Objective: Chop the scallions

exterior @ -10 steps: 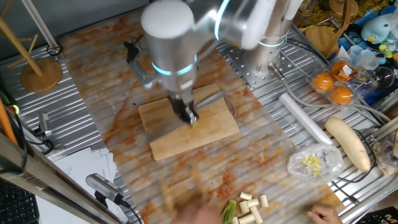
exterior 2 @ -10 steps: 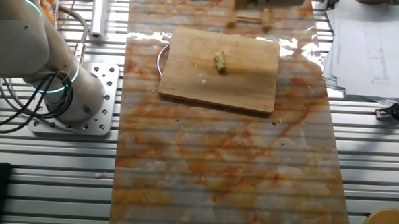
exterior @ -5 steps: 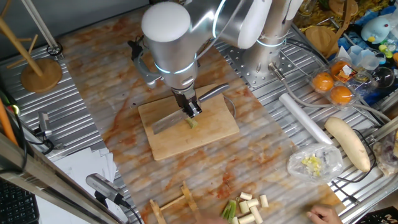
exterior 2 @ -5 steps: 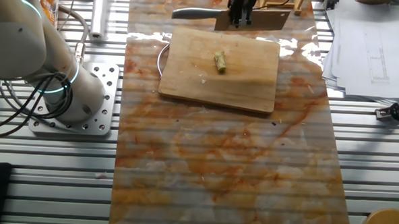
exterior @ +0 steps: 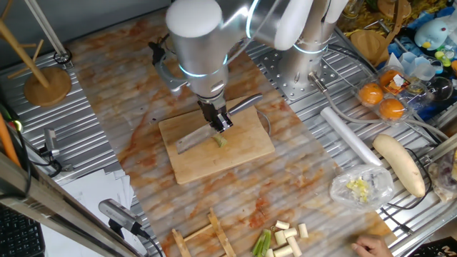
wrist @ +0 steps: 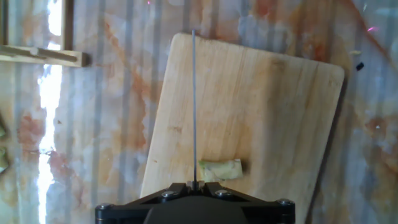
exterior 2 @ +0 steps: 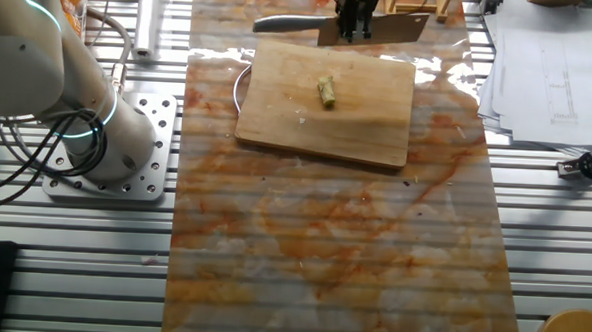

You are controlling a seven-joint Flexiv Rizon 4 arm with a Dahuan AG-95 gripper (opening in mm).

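Knife lined up over one scallion stub on the board

The hand (exterior: 220, 123) is clamped on a kitchen knife (exterior 2: 337, 27), held above the wooden cutting board (exterior: 243, 150), which sits mid-worktop a bit toward the arm's base. One short scallion piece (wrist: 221, 168) lies on the board. In the hand view the blade shows as a thin edge-on line, and the stub sits just to one side of it, long axis running across the blade, so a cut would go crosswise. My guess is the knife needs a small sideways nudge over the stub before dropping. The arm hangs pretty much straight down, wrist vertical. More cut stalks (exterior: 285, 235) wait by the worktop's near edge, chopped bits (exterior: 358, 188) sit on a plastic bag.
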